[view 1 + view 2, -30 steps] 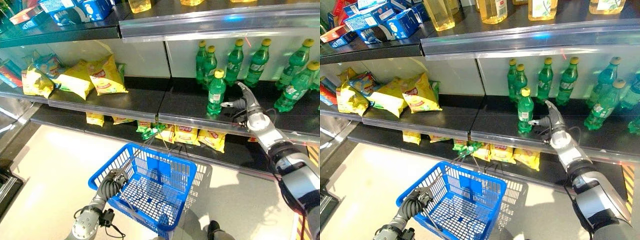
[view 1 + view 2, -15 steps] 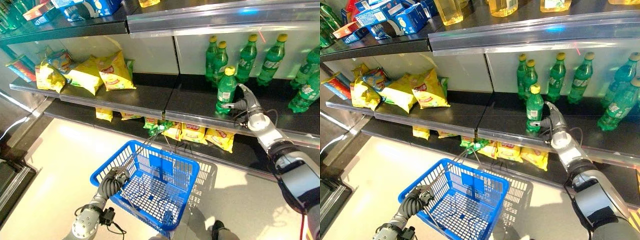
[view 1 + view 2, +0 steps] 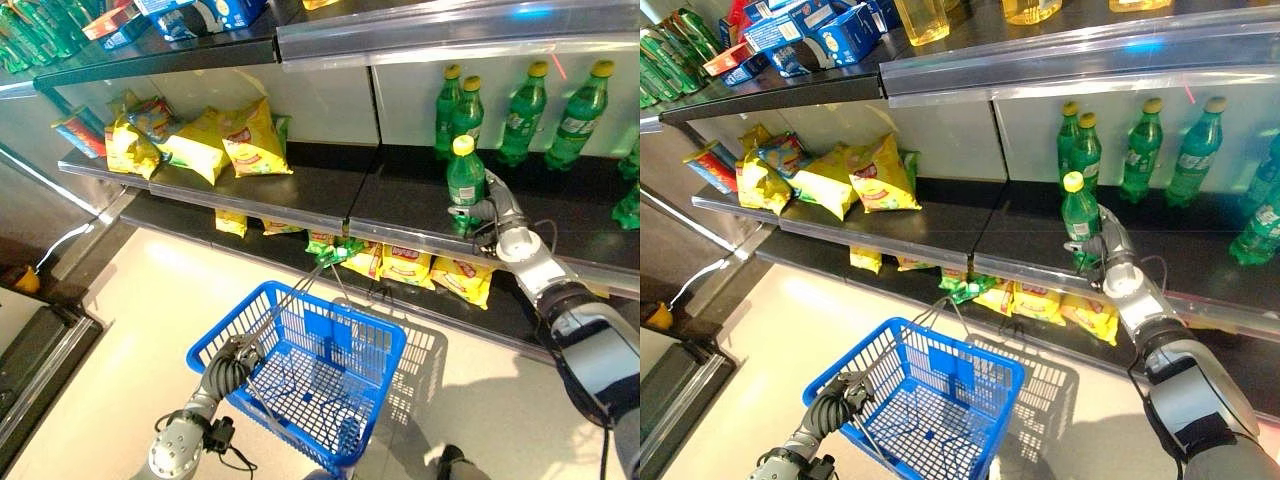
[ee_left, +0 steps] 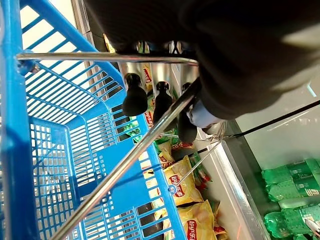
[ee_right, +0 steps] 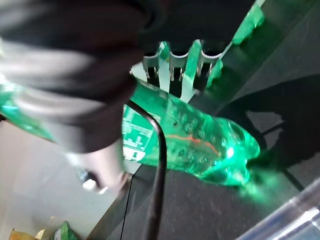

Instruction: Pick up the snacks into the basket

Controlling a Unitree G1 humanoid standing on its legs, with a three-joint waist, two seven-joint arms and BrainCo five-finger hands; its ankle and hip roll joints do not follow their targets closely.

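Observation:
The blue plastic basket (image 3: 330, 310) hangs low in front of the shelves, and my left hand (image 3: 228, 368) is shut on its wire handle (image 4: 125, 160); the fingers (image 4: 135, 97) curl over that handle. On the middle shelf my right hand (image 3: 495, 215) is starting to close round a green bottle (image 3: 465, 180) with a yellow cap. The fingers (image 5: 170, 65) reach behind the bottle (image 5: 200, 145). Yellow snack bags (image 3: 245, 140) lie on the middle shelf to the left. More yellow bags (image 3: 405, 265) sit on the lowest shelf, behind the basket.
Several other green bottles (image 3: 525, 105) stand at the back of the middle shelf. Blue boxes (image 3: 190, 15) and green cans (image 3: 40, 25) fill the top shelf. The shelf's front edge (image 3: 400, 238) juts out above the basket. Pale floor (image 3: 130, 290) lies to the left.
The camera has shifted, so the whole scene sits further right. My right hand has moved in on the green bottle and is starting to close round it. The left hand keeps its hold on the basket.

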